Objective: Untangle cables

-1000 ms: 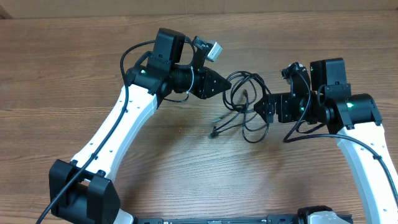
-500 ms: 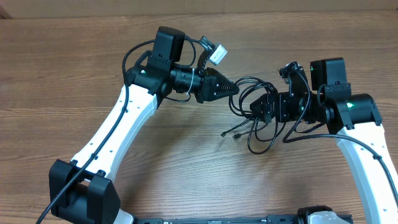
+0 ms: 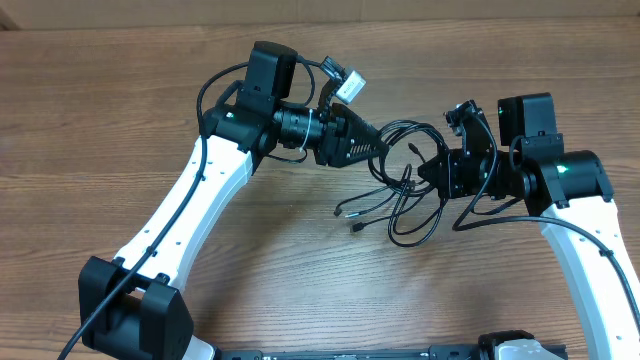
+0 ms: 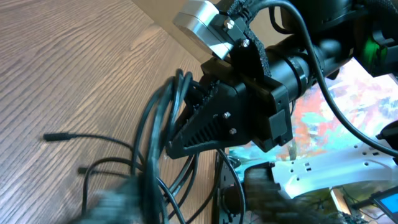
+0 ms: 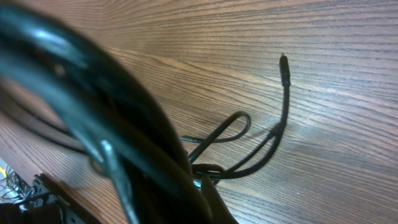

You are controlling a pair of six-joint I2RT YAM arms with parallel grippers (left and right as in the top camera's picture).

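Trouble could come from a hard pull. The left claw (image 3: 372, 148) is right by the cables (image 3: 405, 195), and it is about half open. The cables hang in a bunch between both claws, ends above the surface (image 3: 380, 285). The right claw (image 3: 428, 168) is closed on them. Pulling apart may tighten the tangle.

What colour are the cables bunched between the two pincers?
The cables are black, best seen in the overhead view.

Matt wood-grain table (image 3: 100, 100), glossy black cables (image 3: 402, 190)
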